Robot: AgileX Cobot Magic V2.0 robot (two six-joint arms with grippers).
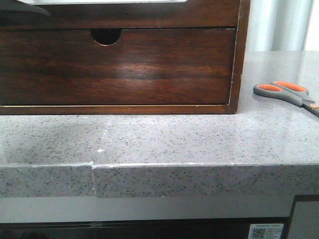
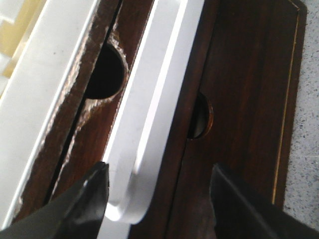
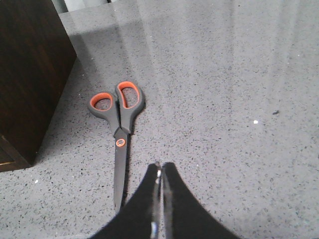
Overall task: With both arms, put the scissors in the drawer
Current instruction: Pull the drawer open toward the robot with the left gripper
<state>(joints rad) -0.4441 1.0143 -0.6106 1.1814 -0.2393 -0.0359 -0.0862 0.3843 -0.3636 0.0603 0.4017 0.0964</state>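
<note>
The scissors (image 1: 291, 93), grey with orange-lined loops, lie flat on the grey counter to the right of the cabinet. In the right wrist view the scissors (image 3: 119, 117) lie closed, blades pointing toward my right gripper (image 3: 160, 165), which is shut and empty just beside the blade tip, above the counter. The drawer (image 1: 209, 15) with the white cutout is the upper one, mostly cut off at the top of the front view. My left gripper (image 2: 159, 167) is open, its fingers either side of the rounded end of the white cutout (image 2: 149, 124) in the drawer front (image 2: 164, 199).
Below it is a second dark drawer (image 1: 119, 69) with a half-round finger notch (image 1: 105, 36), shut. The brown cabinet side (image 3: 27, 74) stands left of the scissors. The speckled counter (image 1: 159, 139) ends at a front edge (image 1: 159, 164).
</note>
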